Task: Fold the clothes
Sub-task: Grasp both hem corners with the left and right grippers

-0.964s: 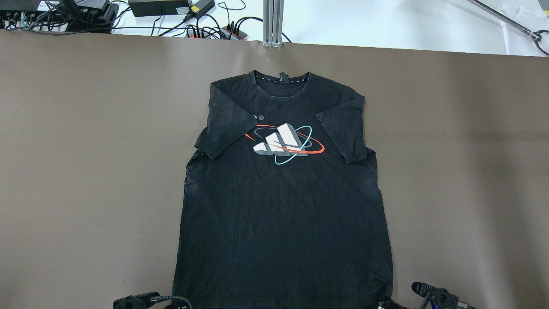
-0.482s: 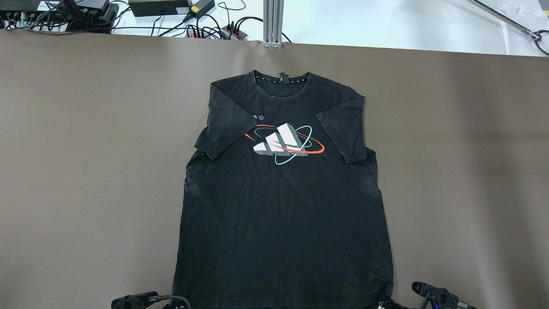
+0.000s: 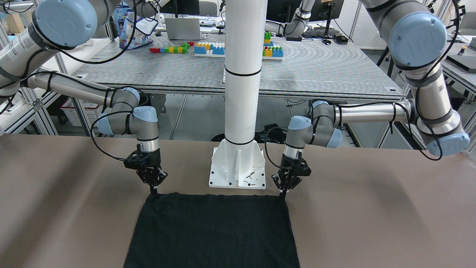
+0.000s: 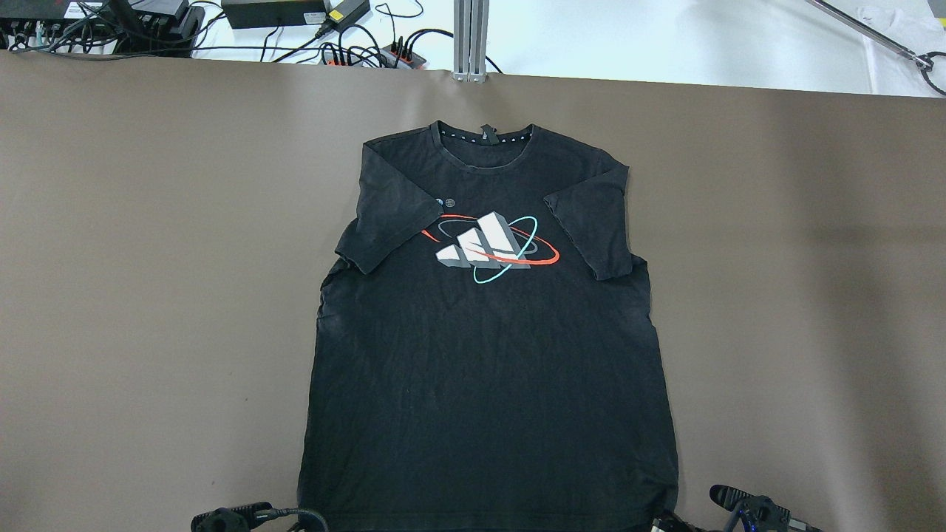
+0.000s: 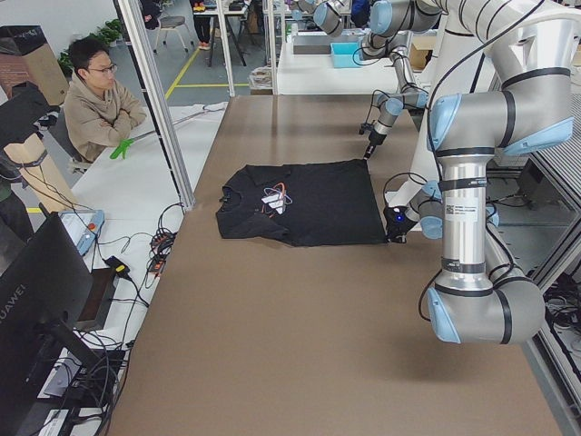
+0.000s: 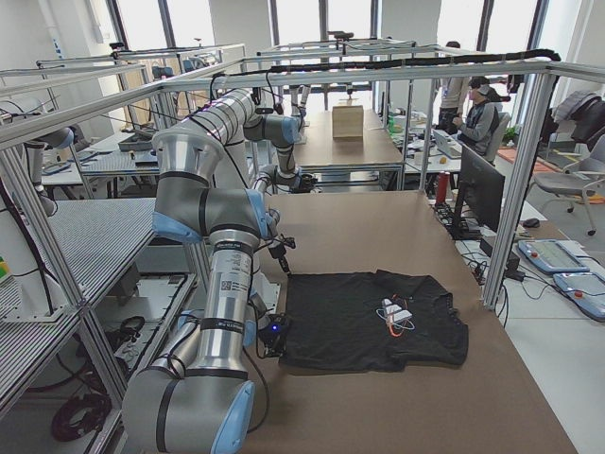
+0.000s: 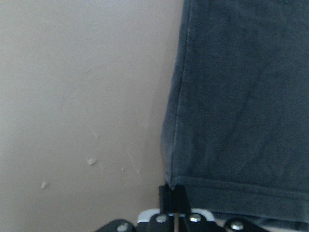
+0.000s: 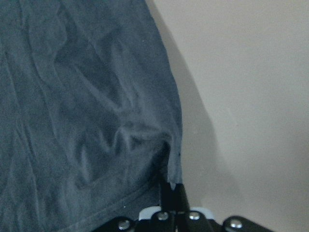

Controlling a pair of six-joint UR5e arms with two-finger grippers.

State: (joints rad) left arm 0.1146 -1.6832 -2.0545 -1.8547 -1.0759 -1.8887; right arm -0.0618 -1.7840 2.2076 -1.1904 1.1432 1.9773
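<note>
A black T-shirt with a white, red and teal logo lies flat and face up on the brown table, collar at the far side and both sleeves folded inward. My left gripper is shut on the shirt's near hem corner on my left; it also shows in the front-facing view. My right gripper is shut on the other near hem corner, where the cloth puckers; it also shows in the front-facing view. In the overhead view only the wrist hardware shows at the bottom edge.
The robot's white pedestal base stands just behind the hem, between the grippers. Cables and power bricks and an aluminium post lie beyond the table's far edge. A seated person is off the far side.
The shirt has not moved. The left wrist hardware at the overhead view's bottom edge has barely moved.
</note>
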